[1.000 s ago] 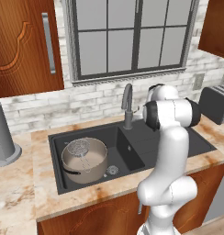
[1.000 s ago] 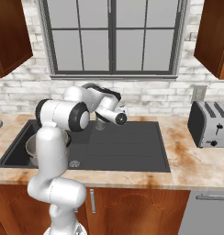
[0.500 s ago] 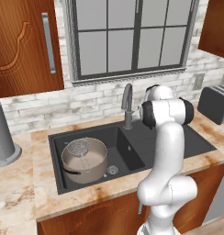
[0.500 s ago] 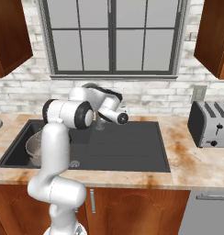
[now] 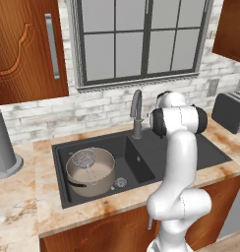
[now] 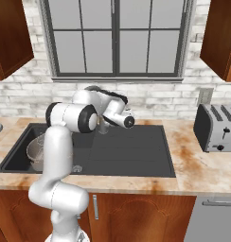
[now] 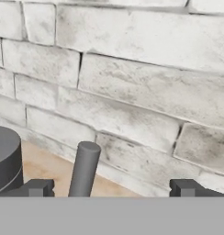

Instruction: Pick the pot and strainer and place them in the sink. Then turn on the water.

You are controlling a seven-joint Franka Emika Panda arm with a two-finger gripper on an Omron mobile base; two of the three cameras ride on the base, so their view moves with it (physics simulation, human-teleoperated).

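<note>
The grey-taupe pot [image 5: 90, 172] stands in the left basin of the dark sink [image 5: 213, 150], and the wire-mesh strainer [image 5: 84, 158] lies inside it. From the right base view, the pot [image 6: 36, 150] shows past my arm in the sink [image 6: 136, 149]. The grey tap [image 5: 136, 111] rises behind the divider; water is out of view. My gripper [image 7: 111, 188] is open and faces the brick wall. The tap's grey lever [image 7: 84, 169] stands between the fingertips [image 7: 38, 187], nearer the left one, untouched. The tap's dark round base [image 7: 5, 158] sits to the left.
A tall grey canister [image 5: 2, 145] stands on the counter at the far left. A toaster [image 5: 230, 111] [image 6: 215, 127] sits on the counter to the right. The window and the brick wall [image 7: 132, 92] rise close behind the tap. Wooden cabinets hang at both upper sides.
The arm has shifted a little to the left, closer to the tap and the wall. The gripper has stayed open. Pot and strainer have not moved.
</note>
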